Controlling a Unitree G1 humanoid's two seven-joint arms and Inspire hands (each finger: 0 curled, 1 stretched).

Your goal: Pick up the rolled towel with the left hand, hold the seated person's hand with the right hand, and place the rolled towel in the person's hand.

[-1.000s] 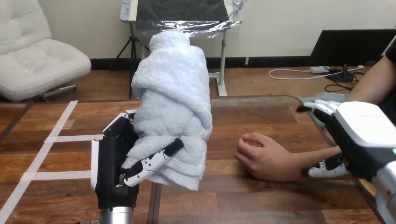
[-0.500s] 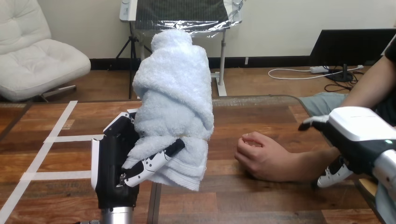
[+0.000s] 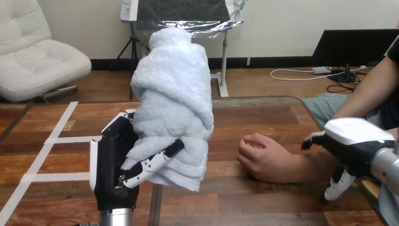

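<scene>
Grips the rolled towel (image 3: pixel 171 94) in the left robot hand (image 3: pixel 112 174), upright and raised over the bench (image 3: pixel 263 207). Wraps black-and-white fingers (image 3: pixel 150 162) across the roll's lower end, pressing it against the black palm. Leaves the loose bottom edge hanging just below those fingers and most of the roll towering above that robot hand. Finds the person's hand (image 3: pixel 261 157) to the right of the left robot hand, apart from the towel, resting on the bench, loosely curled. Sets the right robot hand (image 3: pixel 355 139) further right again, over the person's forearm (image 3: pixel 303 165) just behind the wrist, white shell upward. Keeps that robot hand's fingers spread, not gripping the forearm. Shows strips of pale tape (image 3: pixel 56 140) on the bench to the left of the left robot hand.
</scene>
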